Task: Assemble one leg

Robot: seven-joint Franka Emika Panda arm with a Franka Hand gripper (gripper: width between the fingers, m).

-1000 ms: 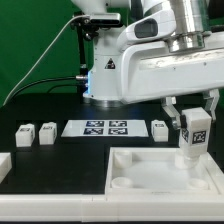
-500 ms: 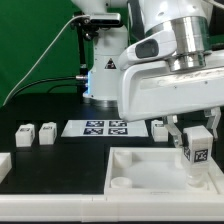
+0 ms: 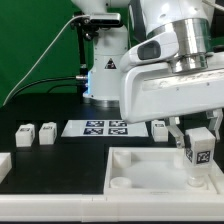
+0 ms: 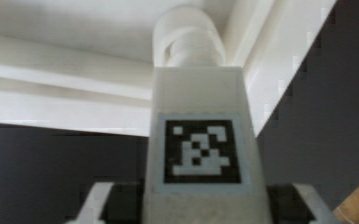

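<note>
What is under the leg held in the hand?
The white tray lies under the leg in the hand, toward the exterior view's right. The leg covers the spot right beneath it, so a socket or contact there cannot be seen.

The tray [image 3: 150,160] runs off the exterior view near four o'clock; a white piece [image 3: 3,165] at eight o'clock is sliced by the edge. Tags on the small blocks [image 3: 22,135] near nine o'clock: too small to read. Wrist view's blurred, the leg [image 4: 202,110] cropped, the pincer [image 4: 202,205] barely showing.
</note>
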